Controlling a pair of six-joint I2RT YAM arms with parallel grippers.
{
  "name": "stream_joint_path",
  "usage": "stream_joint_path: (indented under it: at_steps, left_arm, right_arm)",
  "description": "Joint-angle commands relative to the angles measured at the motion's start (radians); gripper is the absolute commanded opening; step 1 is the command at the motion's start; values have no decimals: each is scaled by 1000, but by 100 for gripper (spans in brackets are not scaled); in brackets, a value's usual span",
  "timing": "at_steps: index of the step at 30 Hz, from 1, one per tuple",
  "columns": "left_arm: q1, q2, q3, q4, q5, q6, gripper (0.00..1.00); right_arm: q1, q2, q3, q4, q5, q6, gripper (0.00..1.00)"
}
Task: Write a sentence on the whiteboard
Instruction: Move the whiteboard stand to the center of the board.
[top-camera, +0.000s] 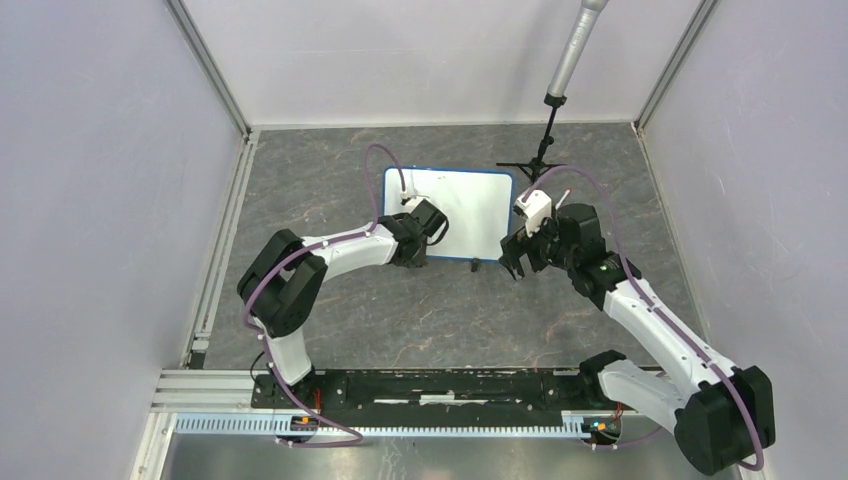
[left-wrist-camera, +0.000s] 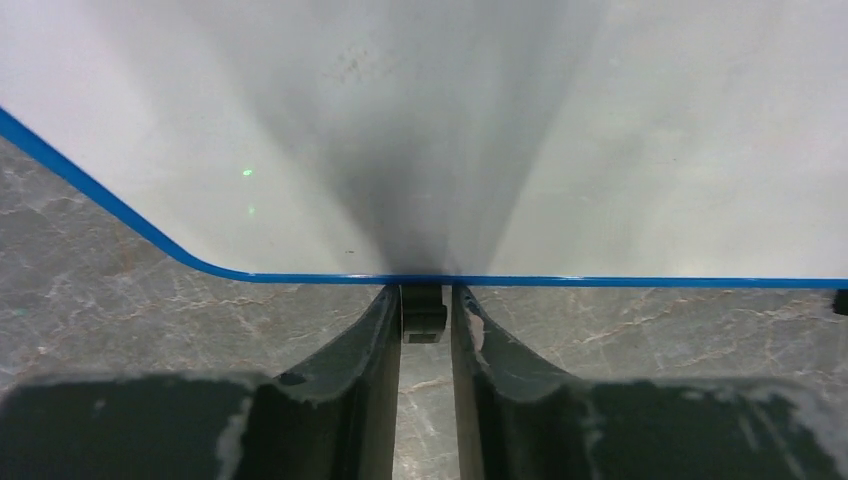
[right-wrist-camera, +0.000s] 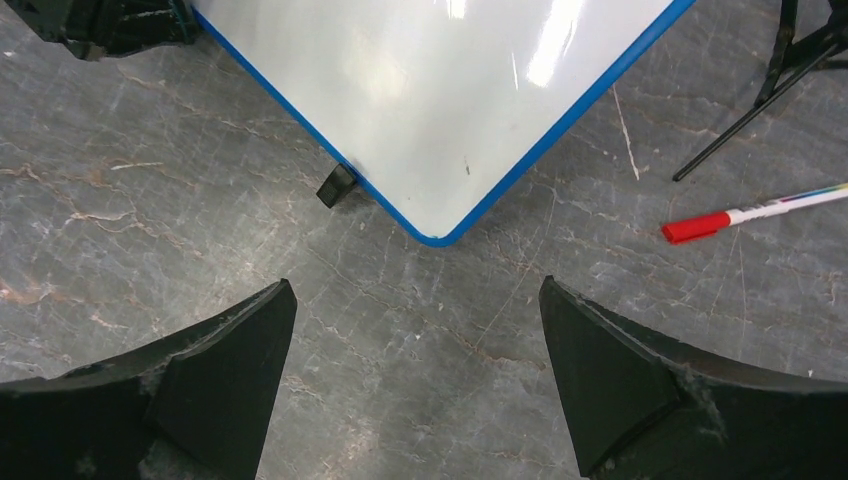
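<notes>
Here, left jaws narrow around whiteboard (left-wrist-camera: 560, 140) foot (left-wrist-camera: 422, 318) — grip unclear, right jaws wide open — red marker (right-wrist-camera: 752, 213) nearby.

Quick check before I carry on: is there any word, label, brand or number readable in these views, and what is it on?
No text can be read in any view.
Whiteboard: no writing on the surface that shows, only faint specks.
Red-capped marker, lying apart from the board's corner: coloured print along the white barrel, too small to read.
</notes>
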Motion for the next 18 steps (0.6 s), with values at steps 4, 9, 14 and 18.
stream_joint_path:
  at_steps: [4, 9, 14, 18]
  left_arm:
    - [4, -50, 4, 80, 107, -118, 57]
    - [-2, -143, -31, 161, 203, -55, 71]
    - [2, -230, -26, 131, 200, 1, 81]
    - [25, -301, 24, 63, 189, 36, 92]
  right_arm:
    - [8, 27, -36, 64, 105, -1, 98]
    - [22, 38, -87, 117, 164, 16, 96]
    - [71, 83, -110, 172, 200, 43, 92]
    - [115, 125, -111, 206, 216, 74, 90]
